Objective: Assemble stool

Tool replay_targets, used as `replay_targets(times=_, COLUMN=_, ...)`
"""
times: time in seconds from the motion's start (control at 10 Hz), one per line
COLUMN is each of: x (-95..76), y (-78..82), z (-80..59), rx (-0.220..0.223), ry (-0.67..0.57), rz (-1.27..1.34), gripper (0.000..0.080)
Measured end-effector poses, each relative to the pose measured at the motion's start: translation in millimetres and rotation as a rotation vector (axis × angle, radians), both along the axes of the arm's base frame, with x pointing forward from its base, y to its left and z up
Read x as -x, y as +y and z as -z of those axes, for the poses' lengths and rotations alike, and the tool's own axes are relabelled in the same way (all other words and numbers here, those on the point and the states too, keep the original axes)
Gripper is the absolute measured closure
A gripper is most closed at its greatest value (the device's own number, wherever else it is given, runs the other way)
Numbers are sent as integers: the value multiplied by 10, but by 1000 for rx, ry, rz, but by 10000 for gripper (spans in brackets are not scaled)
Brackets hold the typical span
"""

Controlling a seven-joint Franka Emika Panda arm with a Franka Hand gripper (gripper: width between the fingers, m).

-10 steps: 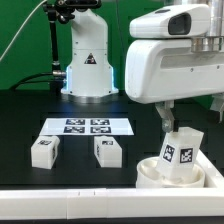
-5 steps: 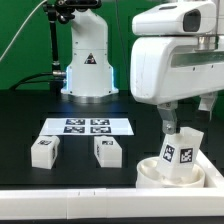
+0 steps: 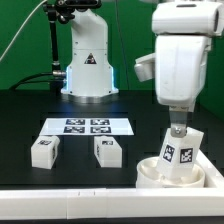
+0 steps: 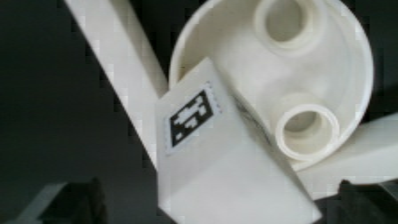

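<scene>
In the exterior view we see the tool [image 3: 178,127] hanging from the big white arm [image 3: 180,60], right over the round white seat [image 3: 148,176]. The seat lies on the black counter [image 3: 30,112], toward the exterior view's right; the tilted leg [image 3: 177,150] stands in the seat and leans a bit; its top is right at the tool's tips. The tool is open wide; we cannot tell if it touches that leg. Two more legs sit on the counter, well apart from the seat: the left leg [image 3: 43,150] and the middle leg [image 3: 108,150]. Behind them lies the flat marker board [image 3: 87,127]; a long white rail [image 3: 60,205] runs along the front.

In the wrist view we look along the tilted leg [image 4: 222,170]; its black-and-white tag [image 4: 191,116] faces us; its far end reaches the seat [image 4: 231,60]. The seat shows two round holes, the far hole [image 4: 285,20] and the near hole [image 4: 306,125]; the rail [image 4: 116,70] runs beside the seat.
</scene>
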State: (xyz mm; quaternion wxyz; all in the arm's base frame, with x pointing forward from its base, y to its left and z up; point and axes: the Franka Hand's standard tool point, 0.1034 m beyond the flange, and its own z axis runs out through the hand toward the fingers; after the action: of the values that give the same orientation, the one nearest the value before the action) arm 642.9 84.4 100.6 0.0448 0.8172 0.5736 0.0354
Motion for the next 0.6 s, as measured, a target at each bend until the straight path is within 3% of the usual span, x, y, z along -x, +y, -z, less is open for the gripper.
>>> replay_targets(times=0.4, x=-20, y=7, z=39, rx=89, ry=14, rz=-411, gripper=150)
replay_targets(times=0.6, x=-2, y=-17, z=93, rx=107, ry=29, rz=-519, gripper=150)
